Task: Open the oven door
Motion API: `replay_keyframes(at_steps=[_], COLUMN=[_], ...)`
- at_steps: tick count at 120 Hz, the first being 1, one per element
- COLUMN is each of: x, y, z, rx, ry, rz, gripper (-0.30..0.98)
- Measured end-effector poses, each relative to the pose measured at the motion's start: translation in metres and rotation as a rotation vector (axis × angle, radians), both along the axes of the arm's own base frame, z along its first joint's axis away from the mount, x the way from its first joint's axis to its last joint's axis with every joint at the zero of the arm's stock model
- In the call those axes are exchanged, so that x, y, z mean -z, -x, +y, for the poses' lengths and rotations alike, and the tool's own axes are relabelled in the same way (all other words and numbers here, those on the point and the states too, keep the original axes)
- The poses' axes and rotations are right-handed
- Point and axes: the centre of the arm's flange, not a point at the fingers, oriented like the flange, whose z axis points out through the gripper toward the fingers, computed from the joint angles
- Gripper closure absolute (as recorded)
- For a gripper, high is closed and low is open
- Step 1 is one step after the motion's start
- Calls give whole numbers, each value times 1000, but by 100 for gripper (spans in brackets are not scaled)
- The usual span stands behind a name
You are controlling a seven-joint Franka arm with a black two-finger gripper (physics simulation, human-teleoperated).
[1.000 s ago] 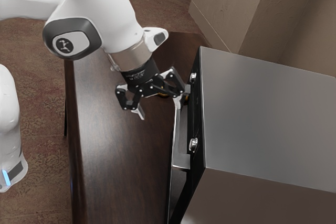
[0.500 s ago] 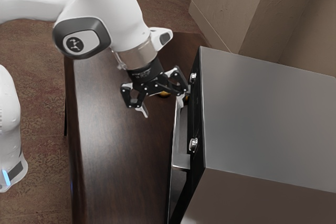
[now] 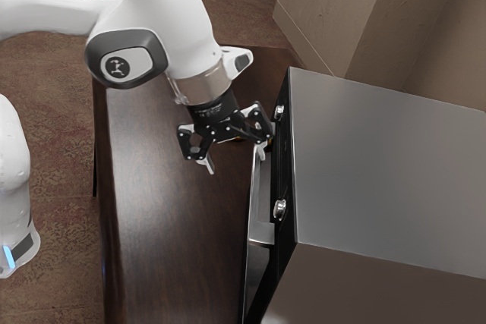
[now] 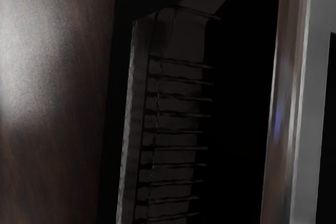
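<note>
From the side, exterior looks down; wrist, close, apparently shares the oven point(image 3: 380, 172).

We seem to be in a carpeted room, perhaps in a home. In front of the knobbed grey oven point(image 3: 387, 180) we see a dark wooden table point(image 3: 167, 218), farther out mottled brown carpet point(image 3: 57, 134), and near it beige walls point(image 3: 334, 13).

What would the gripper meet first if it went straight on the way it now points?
Probably the door handle, beside the finger nearer the oven; the other finger points toward the tabletop. Depth is unclear.
</note>
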Motion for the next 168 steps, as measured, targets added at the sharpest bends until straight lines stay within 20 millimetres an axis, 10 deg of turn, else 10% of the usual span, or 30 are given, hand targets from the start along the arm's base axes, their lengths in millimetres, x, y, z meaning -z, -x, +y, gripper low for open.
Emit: replay_keyframes(at_steps=[168], x=[36], y=[38], z=[21], rx=[-54], ry=[43], rz=[4], gripper=[5])
